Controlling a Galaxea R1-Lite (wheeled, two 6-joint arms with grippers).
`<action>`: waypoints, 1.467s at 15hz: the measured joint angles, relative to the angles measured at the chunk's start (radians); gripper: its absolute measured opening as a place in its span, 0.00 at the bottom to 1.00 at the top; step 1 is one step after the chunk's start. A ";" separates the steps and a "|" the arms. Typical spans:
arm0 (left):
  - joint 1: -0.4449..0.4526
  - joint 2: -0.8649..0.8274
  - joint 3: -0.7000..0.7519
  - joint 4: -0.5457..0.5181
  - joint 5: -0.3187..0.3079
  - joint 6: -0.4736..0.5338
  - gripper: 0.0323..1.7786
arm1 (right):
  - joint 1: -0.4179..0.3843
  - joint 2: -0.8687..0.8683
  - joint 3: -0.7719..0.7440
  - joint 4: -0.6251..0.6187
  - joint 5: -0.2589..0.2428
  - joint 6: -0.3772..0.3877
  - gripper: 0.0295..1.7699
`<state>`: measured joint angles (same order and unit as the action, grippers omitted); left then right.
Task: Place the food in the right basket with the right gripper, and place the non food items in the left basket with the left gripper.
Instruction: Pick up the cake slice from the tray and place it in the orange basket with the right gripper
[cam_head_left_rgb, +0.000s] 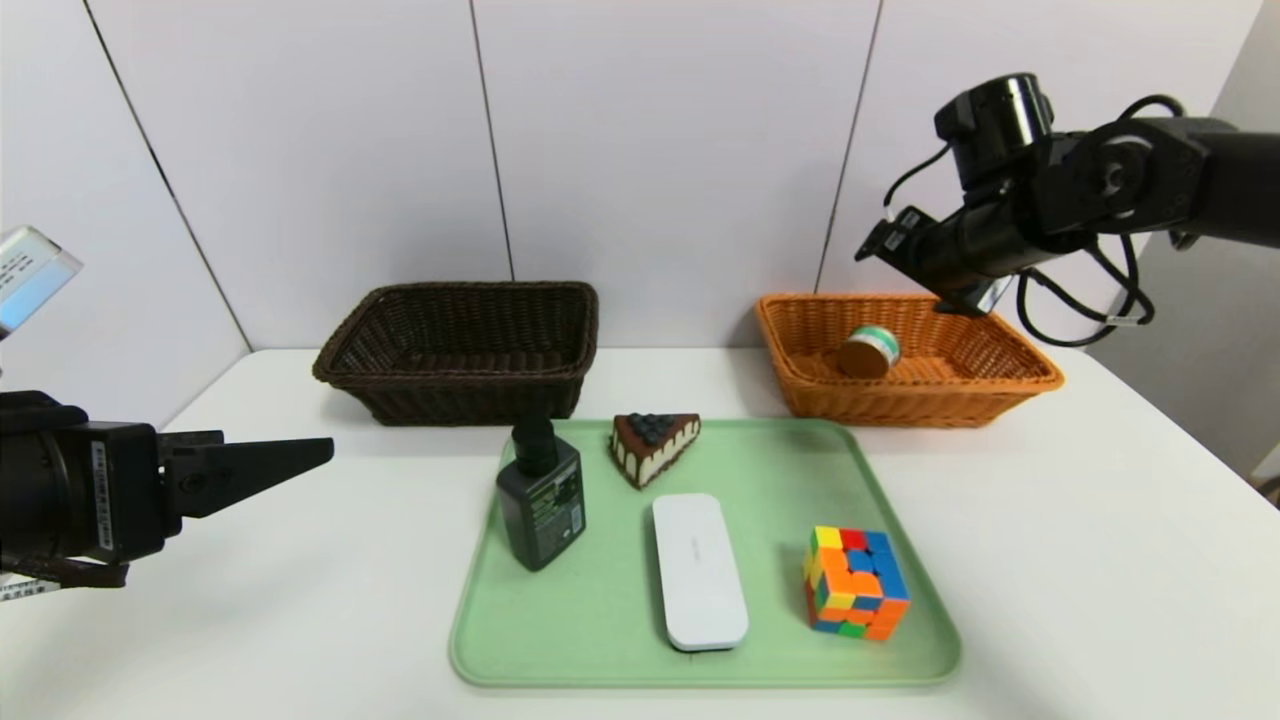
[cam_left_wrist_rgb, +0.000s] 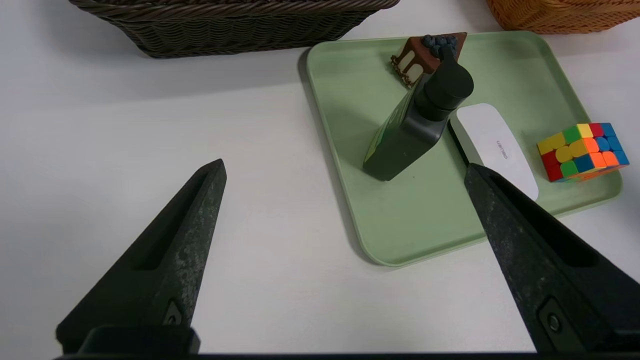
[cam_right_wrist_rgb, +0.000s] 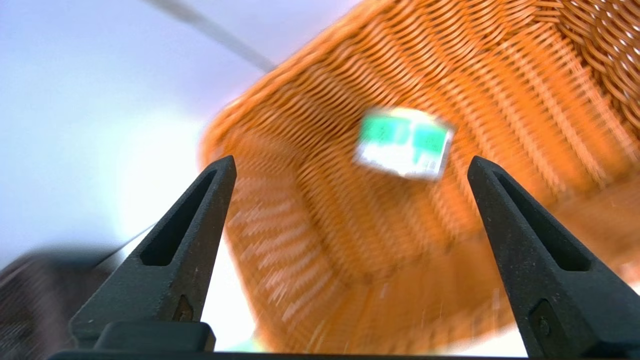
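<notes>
Above the orange basket (cam_head_left_rgb: 915, 405), our right gripper (cam_right_wrist_rgb: 352, 162) spreads wide, can (cam_right_wrist_rgb: 404, 142) lying inside; left gripper (cam_left_wrist_rgb: 345, 165), fingers apart, waits beside the tray (cam_head_left_rgb: 560, 665). Reaching for the cake (cam_head_left_rgb: 650, 445), we could topple that close-standing bottle (cam_head_left_rgb: 545, 500)!

We see a dark brown woven basket (cam_head_left_rgb: 475, 381), an orange woven basket (cam_head_left_rgb: 910, 405), a pale green tray (cam_head_left_rgb: 790, 520), and a multicoloured checkered cube (cam_head_left_rgb: 857, 583).

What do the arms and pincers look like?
Both matt black. Left pincer: tapering, wedge-like fingers with long slots, scuffed inner faces and a screw near the base; pale label strip on its housing. Right pincer: same slotted wedge shape. Right arm: dark rounded segments, glossy in spots, black cables looping outside, small pale labels.
</notes>
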<state>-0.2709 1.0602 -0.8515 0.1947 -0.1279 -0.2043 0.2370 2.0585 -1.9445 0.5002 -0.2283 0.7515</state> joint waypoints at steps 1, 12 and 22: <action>-0.002 -0.001 0.000 0.000 0.000 0.000 0.95 | 0.031 -0.034 0.000 0.027 0.000 0.010 0.91; -0.013 -0.044 0.009 0.059 0.001 -0.002 0.95 | 0.351 -0.089 -0.005 0.130 0.063 0.371 0.95; -0.015 -0.087 0.025 0.110 0.001 -0.006 0.95 | 0.357 0.073 -0.011 0.141 0.323 0.599 0.96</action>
<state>-0.2855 0.9736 -0.8264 0.3045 -0.1264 -0.2100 0.5945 2.1315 -1.9555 0.6413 0.0943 1.3504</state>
